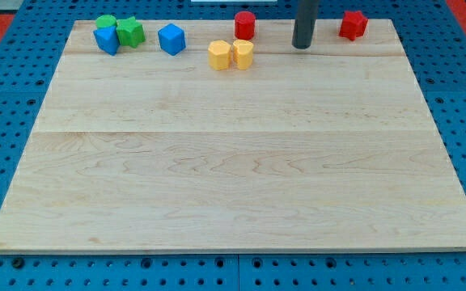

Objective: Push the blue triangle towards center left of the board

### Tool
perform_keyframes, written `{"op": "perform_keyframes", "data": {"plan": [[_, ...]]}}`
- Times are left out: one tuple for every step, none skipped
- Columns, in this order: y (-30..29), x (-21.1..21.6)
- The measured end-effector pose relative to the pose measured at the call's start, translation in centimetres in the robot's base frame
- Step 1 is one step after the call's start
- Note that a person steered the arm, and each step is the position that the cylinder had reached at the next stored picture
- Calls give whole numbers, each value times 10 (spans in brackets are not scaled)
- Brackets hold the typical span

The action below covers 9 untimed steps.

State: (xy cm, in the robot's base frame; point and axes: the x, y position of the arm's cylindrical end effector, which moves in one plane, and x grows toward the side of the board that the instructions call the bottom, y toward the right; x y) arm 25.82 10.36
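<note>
A blue block (107, 40) that looks like the triangle lies at the view's top left, touching a green round block (106, 22) and a green star-like block (130, 32). A second blue block (171, 39), cube-like, lies just to their right. My tip (301, 46) rests on the board near the top edge, right of centre. It is far to the right of both blue blocks and touches no block.
Two yellow blocks (219, 55) (243, 53) sit side by side left of my tip. A red cylinder (244, 25) stands above them. A red star-like block (352, 24) lies at the top right. The wooden board (233, 162) lies on a blue pegboard.
</note>
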Motion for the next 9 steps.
{"op": "perform_keyframes", "data": {"plan": [[-22,32],[-58,92],[-134,138],[-236,134],[-336,123],[-408,80],[-409,77],[-407,19],[-408,-31]]}}
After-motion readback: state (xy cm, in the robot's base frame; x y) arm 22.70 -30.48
